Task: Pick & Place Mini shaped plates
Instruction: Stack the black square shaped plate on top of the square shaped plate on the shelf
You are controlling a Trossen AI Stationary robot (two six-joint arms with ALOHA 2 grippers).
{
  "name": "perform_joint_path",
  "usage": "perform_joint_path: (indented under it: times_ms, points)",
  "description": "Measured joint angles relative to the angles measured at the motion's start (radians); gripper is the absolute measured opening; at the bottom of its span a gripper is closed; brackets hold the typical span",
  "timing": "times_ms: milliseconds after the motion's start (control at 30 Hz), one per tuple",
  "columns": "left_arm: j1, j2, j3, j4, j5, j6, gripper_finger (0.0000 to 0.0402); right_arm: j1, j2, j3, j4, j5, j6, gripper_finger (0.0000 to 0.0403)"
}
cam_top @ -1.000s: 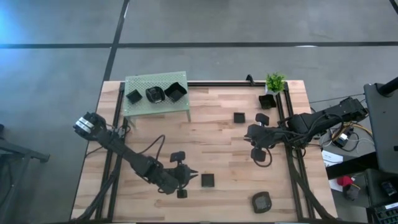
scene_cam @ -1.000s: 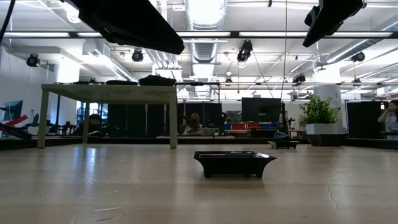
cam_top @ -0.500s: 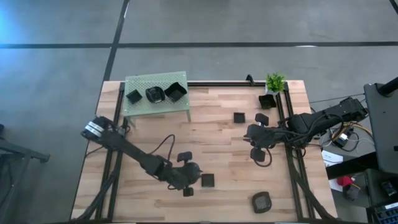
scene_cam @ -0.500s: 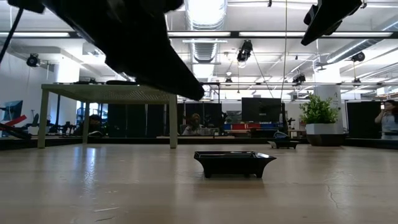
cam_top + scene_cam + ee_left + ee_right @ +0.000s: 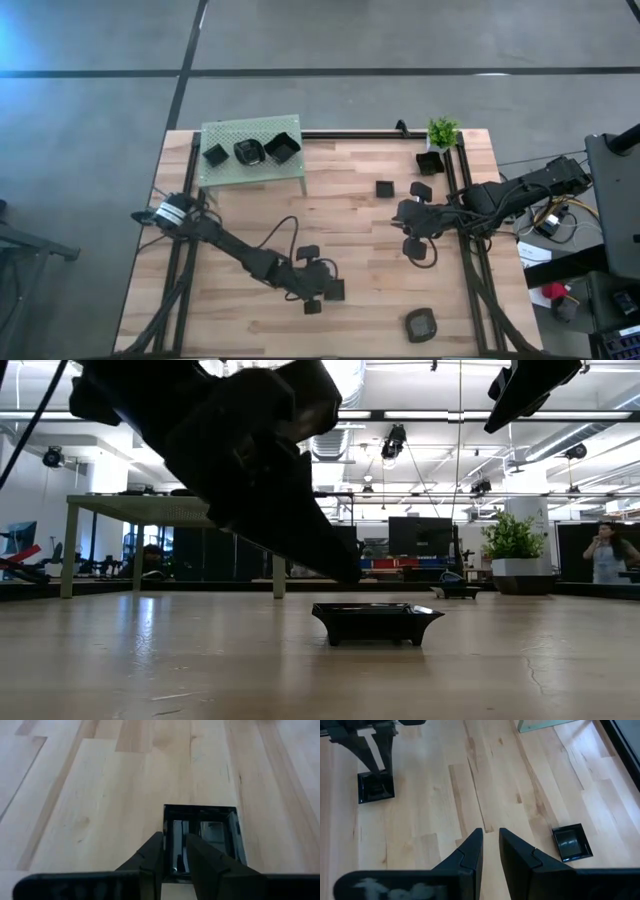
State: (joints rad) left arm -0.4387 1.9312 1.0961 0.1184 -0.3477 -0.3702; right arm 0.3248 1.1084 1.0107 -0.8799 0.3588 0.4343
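A small black square plate (image 5: pixel 336 291) sits flat on the wooden table, also seen in the low view (image 5: pixel 378 622) and the left wrist view (image 5: pixel 210 835). My left gripper (image 5: pixel 322 288) is at that plate's left side, open by a narrow gap (image 5: pixel 175 840). One fingertip lies outside the plate's side wall and one over its inside. In the low view the fingertip (image 5: pixel 350 572) ends just above the plate. My right gripper (image 5: pixel 400 214) waits over the table's right half, open by a narrow gap (image 5: pixel 490 832). Three plates (image 5: pixel 249 152) rest on the green perforated platform (image 5: pixel 228 135).
More black plates lie on the right half: one (image 5: pixel 384 188) (image 5: pixel 421 190) in front of the potted plant (image 5: pixel 442 132), one (image 5: pixel 430 163) left of the pot, one (image 5: pixel 420 324) near the front edge. A person (image 5: pixel 606 555) stands far behind.
My left arm has reached toward the table's right edge, up to the square plate, and has come down: in the low view its fingers dropped from the picture's top to just above the plate. The plate has not moved.
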Motion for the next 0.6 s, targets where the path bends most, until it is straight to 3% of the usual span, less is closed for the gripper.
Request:
perform_joint_path:
  times_ms: [600]
  points:
    - [0.019, 0.013, -0.004, -0.048, 0.072, -0.079, 0.0078, 0.0, 0.0, -0.001, 0.0, 0.0, 0.0, 0.0059]
